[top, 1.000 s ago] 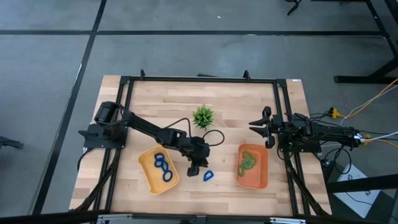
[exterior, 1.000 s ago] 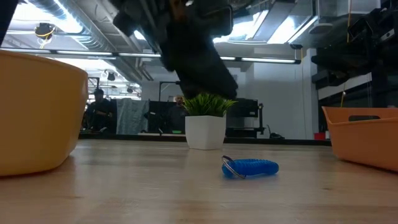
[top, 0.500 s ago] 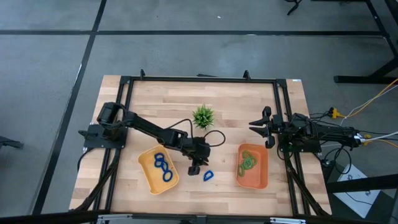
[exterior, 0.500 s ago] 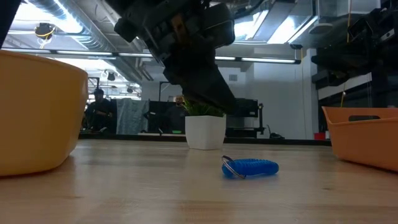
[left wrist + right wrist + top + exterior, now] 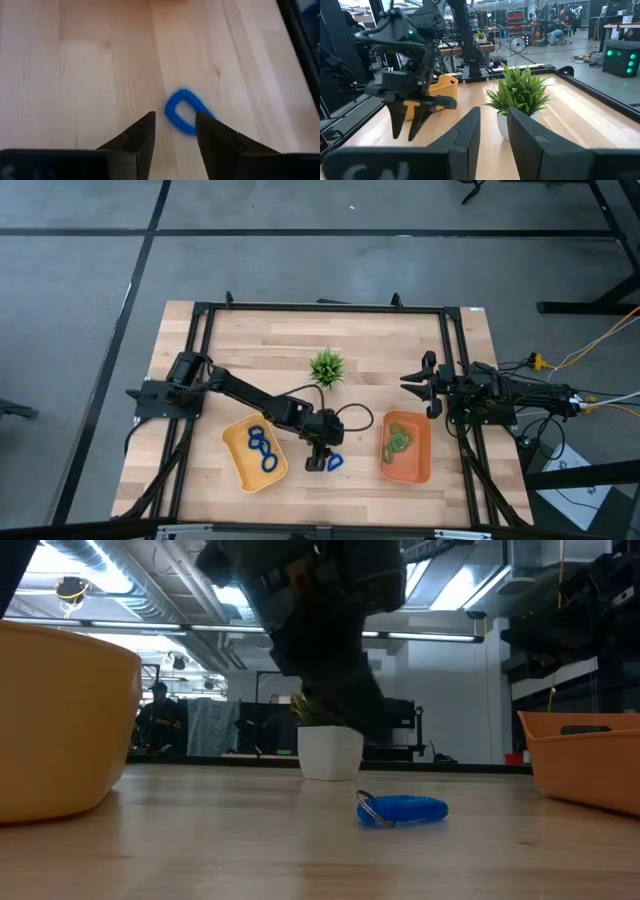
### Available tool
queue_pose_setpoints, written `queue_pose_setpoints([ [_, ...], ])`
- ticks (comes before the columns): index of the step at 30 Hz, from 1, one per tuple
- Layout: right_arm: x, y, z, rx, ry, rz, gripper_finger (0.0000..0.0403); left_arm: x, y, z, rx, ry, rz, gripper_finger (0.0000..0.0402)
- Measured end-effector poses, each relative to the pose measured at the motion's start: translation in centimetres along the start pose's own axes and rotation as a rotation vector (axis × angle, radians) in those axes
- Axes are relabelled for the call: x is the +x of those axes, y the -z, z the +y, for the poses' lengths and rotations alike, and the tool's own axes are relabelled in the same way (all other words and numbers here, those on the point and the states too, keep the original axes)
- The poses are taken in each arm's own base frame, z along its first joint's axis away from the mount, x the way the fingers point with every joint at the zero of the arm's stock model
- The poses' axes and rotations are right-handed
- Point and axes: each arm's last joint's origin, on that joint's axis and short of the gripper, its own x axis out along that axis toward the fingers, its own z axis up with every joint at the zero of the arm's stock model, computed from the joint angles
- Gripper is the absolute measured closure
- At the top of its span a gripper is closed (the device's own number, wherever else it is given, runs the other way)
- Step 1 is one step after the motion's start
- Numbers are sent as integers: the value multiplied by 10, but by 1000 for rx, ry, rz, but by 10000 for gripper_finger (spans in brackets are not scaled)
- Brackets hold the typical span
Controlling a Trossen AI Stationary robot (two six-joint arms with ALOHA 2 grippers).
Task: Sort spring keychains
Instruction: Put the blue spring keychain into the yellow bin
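left end effector (image 5: 317,459) sits over the tabletop (image 5: 250,350) between the two trays, fingers parted a little with nothing between them. in the left wrist view the loose blue keychain (image 5: 186,111) lies flat on bare wood just past the fingertips (image 5: 148,122), slightly toward one finger, not touching either. from above that same keychain (image 5: 334,462) is right beside the end effector, in the open lane between the yellow tray (image 5: 254,451) and the orange tray (image 5: 407,447).

yellow tray holds several blue keychains (image 5: 262,447); orange tray holds the green keychains (image 5: 398,440). both trays sit near the front edge of the tabletop. low view shows the loose one (image 5: 402,809) alone on the wood, clear space on both sides before either tray wall.

small potted plant (image 5: 326,367) stands behind the work area, well apart from the keychain. a black cable (image 5: 352,416) loops in the air beside the left arm's wrist.

right end effector (image 5: 417,384) waits at the right side of the tabletop, behind the orange tray, fingers slightly apart, empty.
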Motion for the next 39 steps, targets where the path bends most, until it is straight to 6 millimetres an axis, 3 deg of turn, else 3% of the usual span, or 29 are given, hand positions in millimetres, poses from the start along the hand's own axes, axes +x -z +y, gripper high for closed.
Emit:
queue_pose_setpoints([
  [9,0,0,0,0,0,0,305,16,-14,-1,-12,11,114,265],
  [17,0,0,0,0,0,1,305,32,-14,-1,-10,84,150,264],
  [39,0,0,0,0,0,1,305,31,-16,6,51,79,127,301],
])
